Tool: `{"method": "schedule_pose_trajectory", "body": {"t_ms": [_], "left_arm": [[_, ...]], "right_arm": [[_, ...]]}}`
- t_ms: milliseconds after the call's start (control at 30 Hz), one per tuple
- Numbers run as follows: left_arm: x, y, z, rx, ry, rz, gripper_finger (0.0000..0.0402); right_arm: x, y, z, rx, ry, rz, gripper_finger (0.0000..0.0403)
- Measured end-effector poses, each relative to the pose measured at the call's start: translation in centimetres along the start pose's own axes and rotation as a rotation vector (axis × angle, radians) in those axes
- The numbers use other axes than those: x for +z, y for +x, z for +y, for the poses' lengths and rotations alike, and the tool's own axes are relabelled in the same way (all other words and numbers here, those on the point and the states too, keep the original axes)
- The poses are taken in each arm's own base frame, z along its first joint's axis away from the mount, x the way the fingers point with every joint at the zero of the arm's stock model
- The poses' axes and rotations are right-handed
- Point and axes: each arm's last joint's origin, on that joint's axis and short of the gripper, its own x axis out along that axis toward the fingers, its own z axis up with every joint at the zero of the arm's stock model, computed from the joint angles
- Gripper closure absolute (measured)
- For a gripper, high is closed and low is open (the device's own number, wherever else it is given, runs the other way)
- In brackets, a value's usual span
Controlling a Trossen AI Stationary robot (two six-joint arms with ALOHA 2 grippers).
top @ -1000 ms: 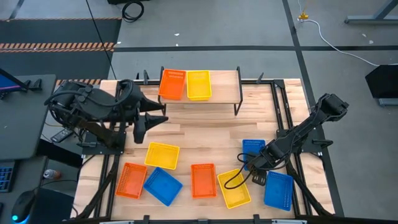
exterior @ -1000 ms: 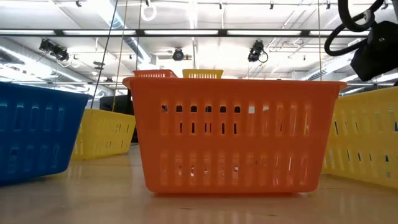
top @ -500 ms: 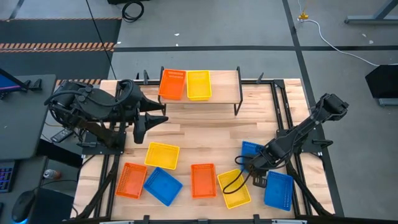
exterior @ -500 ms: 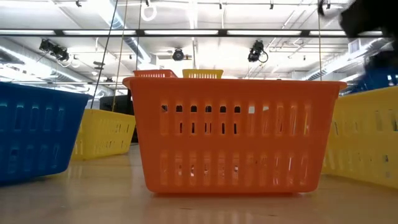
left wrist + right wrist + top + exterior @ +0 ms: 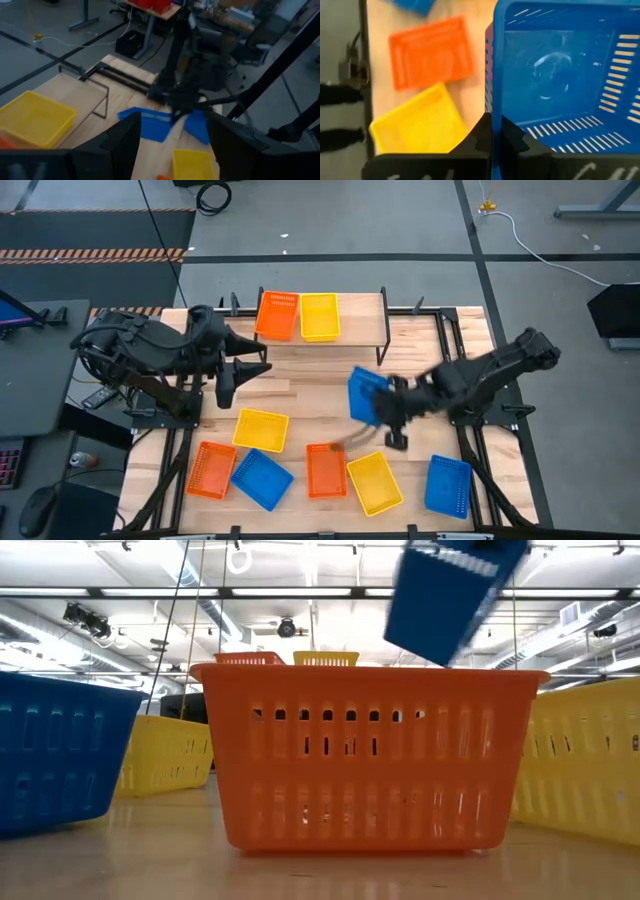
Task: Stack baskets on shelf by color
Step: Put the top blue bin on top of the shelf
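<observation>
— right gripper (image 5: pixel 385 412) is pinching the wall of a blue basket (image 5: pixel 364 394), fingers closed on its rim, and holding it tilted in the air over the middle of the table (image 5: pixel 310 395).

— and the left gripper (image 5: pixel 226 385)?

— it's waiting near the left edge of the table, beside the shelf (image 5: pixel 360 320). its fingers are standing apart with nothing between them.

— what's sitting on the shelf?

— an orange basket (image 5: pixel 277 314) and a yellow basket (image 5: pixel 319 316), side by side on the shelf's left part, touching or nearly so.

— and down on the table?

— along the front edge, an orange one (image 5: pixel 211 470) by the front left corner, a blue one (image 5: pixel 262 478) just beside it, another orange one (image 5: pixel 325 469) at the middle, then a yellow one (image 5: pixel 376 482), and a blue one (image 5: pixel 447 485) toward the front right corner. a further yellow one (image 5: pixel 260 429) is lying just behind the blue one on the left.
</observation>
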Motion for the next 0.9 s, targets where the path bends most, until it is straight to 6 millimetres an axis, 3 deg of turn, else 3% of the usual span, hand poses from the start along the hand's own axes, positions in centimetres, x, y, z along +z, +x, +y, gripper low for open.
{"method": "schedule_pose_trajectory", "body": {"t_ms": [167,367,567,900], "left_arm": [[0.3,0.0,-0.2,-0.014,-0.015,-0.023,0.0171],[0.2,0.0,-0.2,-0.020,-0.014,-0.020,0.0171],[0.2,0.0,-0.2,-0.020,-0.012,-0.020,0.0171],[0.2,0.0,-0.3,-0.052,-0.007,-0.008,0.0171]], "right_arm": [[2.5,-1.9,-3.6,-0.067,0.003,-0.044,0.0392],[3.4,-3.9,-7.3,-0.187,-0.067,-0.007,0.0387],[4.1,-3.7,-10.7,-0.229,-0.129,0.029,0.0391],[4.9,-1.7,-15.5,-0.275,-0.116,0.133,0.0389]]}}
